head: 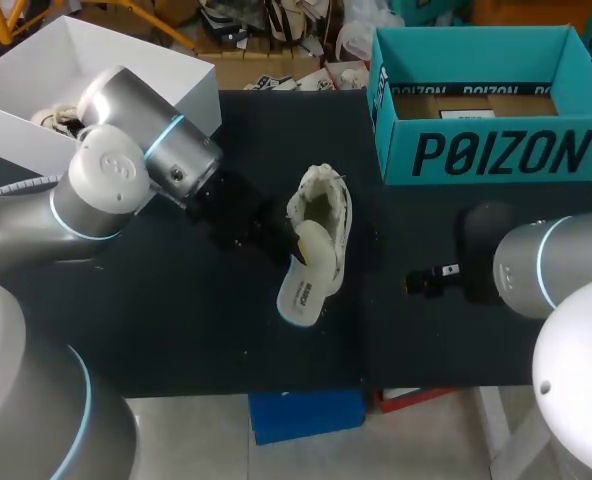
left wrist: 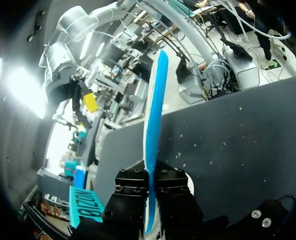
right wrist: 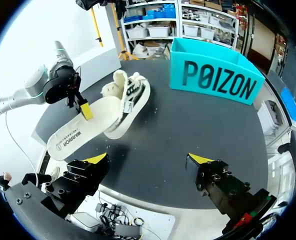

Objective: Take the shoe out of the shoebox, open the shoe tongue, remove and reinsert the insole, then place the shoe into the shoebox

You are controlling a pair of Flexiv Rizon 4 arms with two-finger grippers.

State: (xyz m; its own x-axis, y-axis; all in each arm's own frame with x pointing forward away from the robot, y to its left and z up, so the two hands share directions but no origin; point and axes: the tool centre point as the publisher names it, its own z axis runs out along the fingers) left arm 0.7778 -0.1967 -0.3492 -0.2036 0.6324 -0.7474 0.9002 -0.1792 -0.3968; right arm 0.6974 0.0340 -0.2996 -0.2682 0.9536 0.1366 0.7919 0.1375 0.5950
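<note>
Well, about halfway: shoe [head: 326,205] out of the shoebox [head: 496,152] and lying on the table [head: 176,320], insole [right wrist: 83,131] pulled free and pinched tight by the left gripper [left wrist: 150,186], right gripper [right wrist: 149,160] wide open nearby, putting both back left to do.

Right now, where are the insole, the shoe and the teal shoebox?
insole [right wrist: 80,132], right wrist view, on the middle of its white top face.
shoe [head: 338,215], head view, on its side wall.
teal shoebox [head: 501,152], head view, on its printed front wall.
</note>
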